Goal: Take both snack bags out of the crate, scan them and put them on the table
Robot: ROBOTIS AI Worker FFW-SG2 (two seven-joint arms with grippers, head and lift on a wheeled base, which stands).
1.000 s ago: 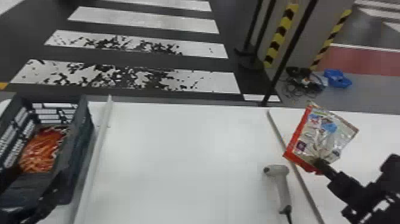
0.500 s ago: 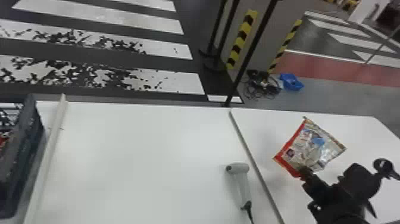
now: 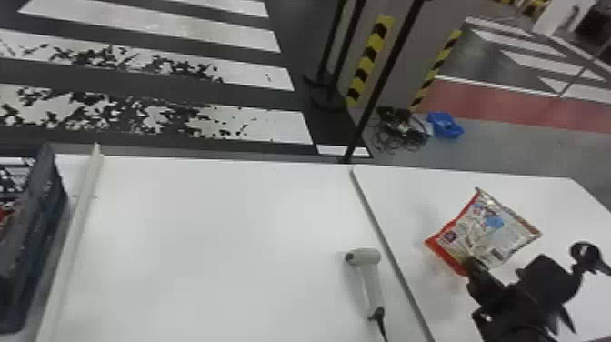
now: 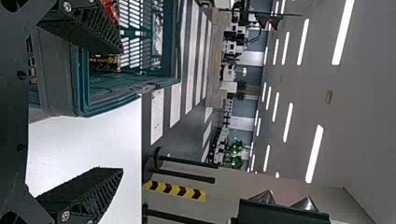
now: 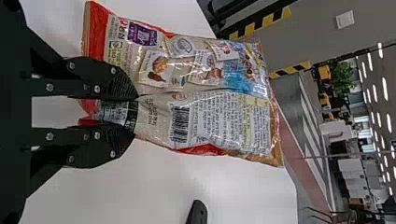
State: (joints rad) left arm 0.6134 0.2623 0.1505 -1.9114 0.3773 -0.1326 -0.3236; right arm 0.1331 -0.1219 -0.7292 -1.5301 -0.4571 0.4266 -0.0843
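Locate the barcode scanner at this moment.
In the head view, the scanner lies on the white table, right of centre, just left of the grey seam.

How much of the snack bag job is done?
One snack bag looks done with leaving the crate: the right gripper holds it out past the scanner. I can't tell if it's been scanned. Putting it on the table is left. Something red inside the crate may be the second bag, so that one probably needs everything.
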